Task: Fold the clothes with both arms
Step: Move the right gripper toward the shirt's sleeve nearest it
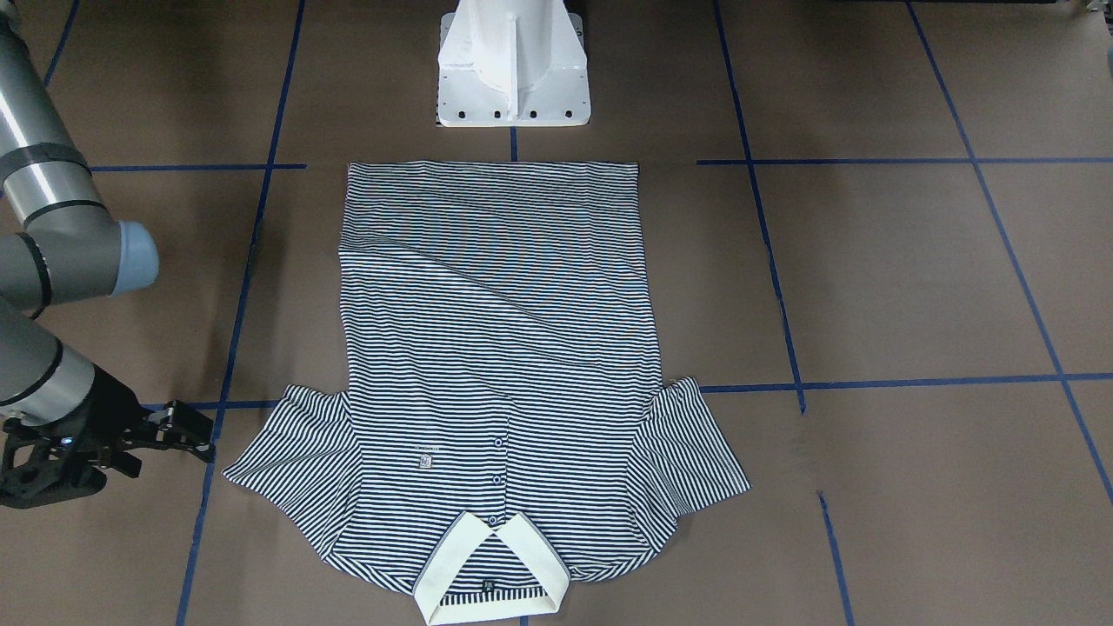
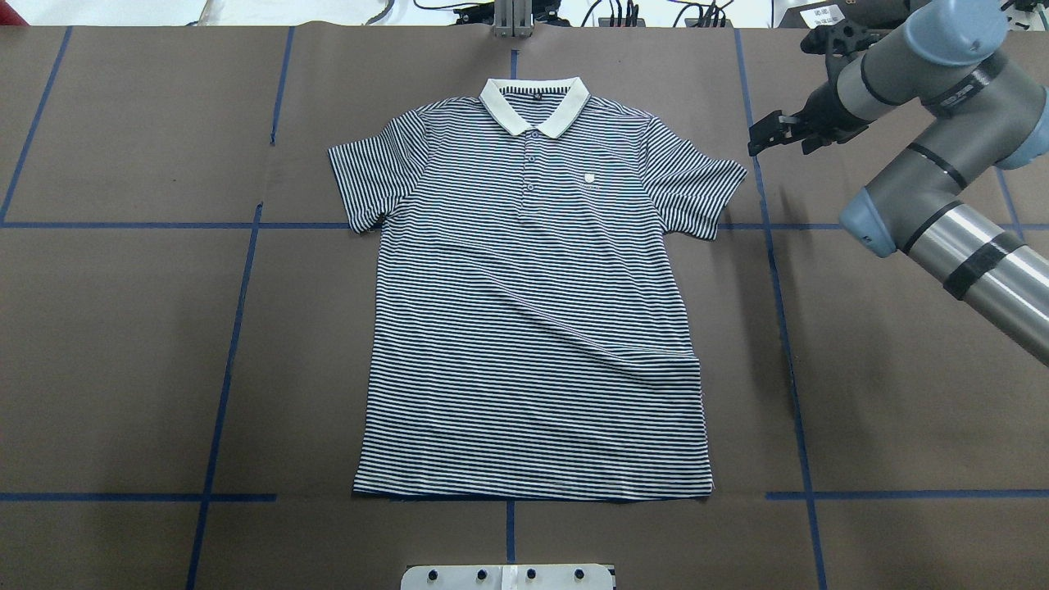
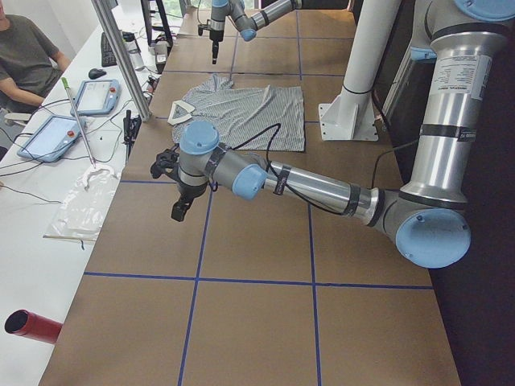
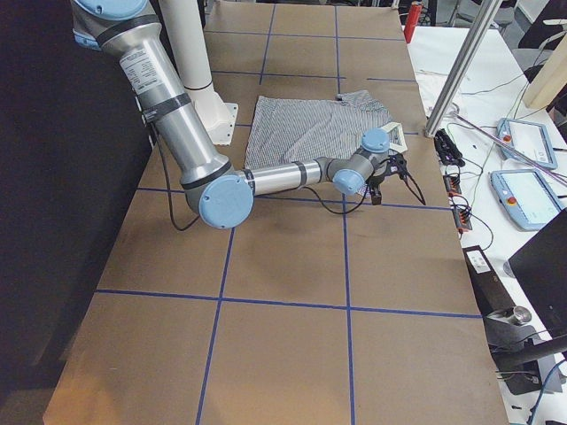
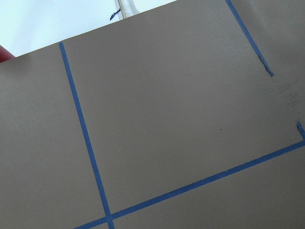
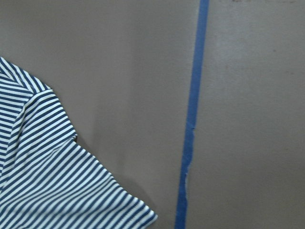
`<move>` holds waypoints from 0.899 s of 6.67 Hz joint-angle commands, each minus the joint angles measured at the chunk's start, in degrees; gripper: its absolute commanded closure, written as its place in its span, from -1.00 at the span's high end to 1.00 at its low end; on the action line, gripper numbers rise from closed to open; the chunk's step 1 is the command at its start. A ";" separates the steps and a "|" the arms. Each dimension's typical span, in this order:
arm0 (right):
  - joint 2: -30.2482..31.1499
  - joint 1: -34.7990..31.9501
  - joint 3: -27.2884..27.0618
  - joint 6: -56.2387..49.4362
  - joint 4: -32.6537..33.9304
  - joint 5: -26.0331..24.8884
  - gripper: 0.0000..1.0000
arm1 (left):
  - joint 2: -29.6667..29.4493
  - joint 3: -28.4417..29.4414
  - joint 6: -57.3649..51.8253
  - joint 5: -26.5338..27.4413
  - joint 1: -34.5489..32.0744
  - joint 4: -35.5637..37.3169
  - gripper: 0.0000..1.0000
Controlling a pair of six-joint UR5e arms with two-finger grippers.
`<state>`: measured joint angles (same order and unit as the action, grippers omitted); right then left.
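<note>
The striped polo shirt [image 1: 496,348] lies flat and spread out, front up, its cream collar [image 1: 487,556] towards the far table edge from the robot. It also shows in the overhead view [image 2: 533,328]. My right gripper [image 1: 207,439] hovers low just beyond the tip of one sleeve [image 1: 296,452], apart from it, and its fingers look open and empty; overhead it [image 2: 756,141] sits beside that sleeve [image 2: 697,188]. The right wrist view shows the sleeve edge [image 6: 47,181]. My left gripper [image 3: 179,213] hangs over bare table far from the shirt; it is open and empty.
The white pedestal base [image 1: 513,69] stands just behind the shirt's hem. Blue tape lines [image 2: 238,328] grid the brown table. An operator [image 3: 24,56], teach pendants [image 3: 96,95], a metal post [image 3: 121,56] and a red cylinder [image 3: 32,326] are along the far side.
</note>
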<state>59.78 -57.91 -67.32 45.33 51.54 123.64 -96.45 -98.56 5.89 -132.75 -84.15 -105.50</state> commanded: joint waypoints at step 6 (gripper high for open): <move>-3.35 4.03 5.62 0.19 -0.74 -3.05 0.65 | -0.14 0.48 0.26 -0.05 0.04 -0.06 1.00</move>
<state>56.48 -54.07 -62.09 45.54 50.79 120.93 -96.62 -98.09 6.22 -132.80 -84.11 -105.56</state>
